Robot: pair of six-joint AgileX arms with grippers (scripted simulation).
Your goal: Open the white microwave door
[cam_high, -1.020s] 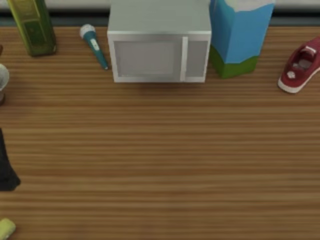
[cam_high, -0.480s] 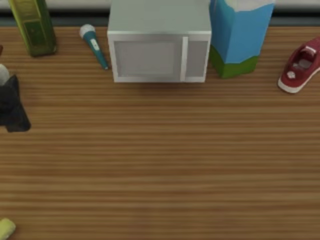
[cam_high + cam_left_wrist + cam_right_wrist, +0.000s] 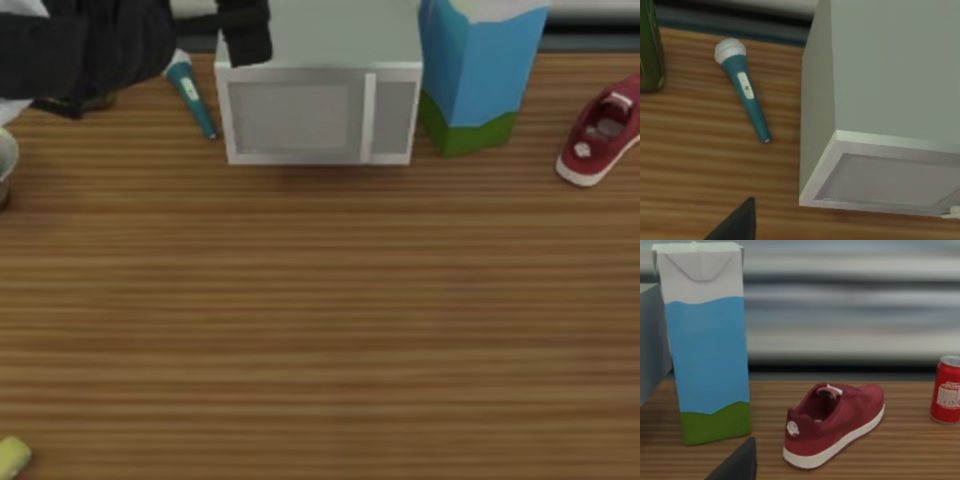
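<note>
1. Top view shows the white microwave door [image 3: 297,118] shut, facing the near side, on the microwave [image 3: 318,40] at the far middle of the table [image 3: 320,320].
2. Judged stiff and hinged, the door should swing rather than flex; the vertical silver handle [image 3: 368,118] at its right edge is the place to grip.
3. Left gripper [image 3: 245,25] hangs by the microwave's near-left corner; I cannot tell whether it is spread or closed.
4. Right gripper's state is equally unclear.
5. Whatever the microwave holds is hidden.
</note>
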